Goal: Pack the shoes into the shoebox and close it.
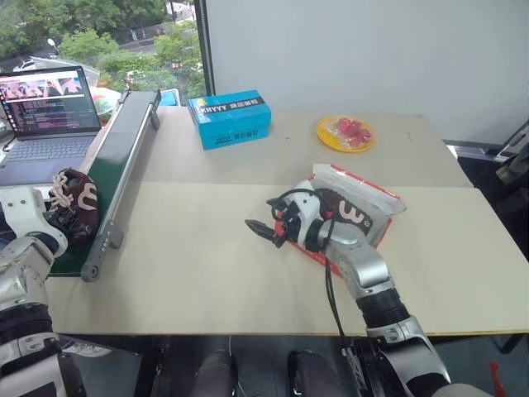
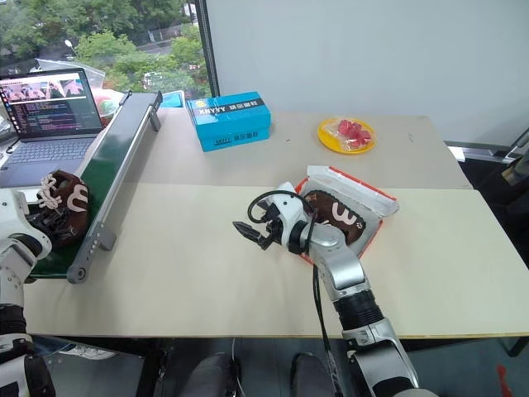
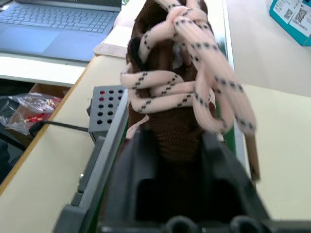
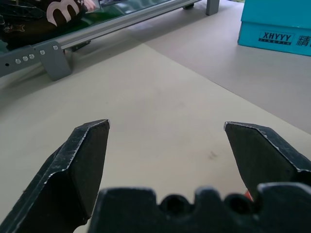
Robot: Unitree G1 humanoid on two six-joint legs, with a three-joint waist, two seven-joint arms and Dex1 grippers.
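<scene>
Now left gripper (image 1: 51,217) fingers closed on second shoe (image 1: 76,203), far left on conveyor (image 1: 124,165). Lift clear of rail, carry right to shoebox (image 2: 376,217) beside first shoe (image 2: 335,213). Right gripper (image 2: 250,232) fingers open, empty.

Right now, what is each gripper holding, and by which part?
Left gripper: a shoe, by the end below its laces. Right gripper: nothing.

Light: even, soft daylight; it enters through the window (image 1: 99,37) at the far left
Shadows: faint and diffuse on the pale beige table top (image 1: 207,265)
Glare: none strong; the open laptop's lit screen (image 1: 48,101) glows
Blur: cream-white speckled laces (image 3: 194,82) soft and close in the left wrist view
Focus: black fingertips (image 4: 82,160) sharp in the right wrist view
</scene>
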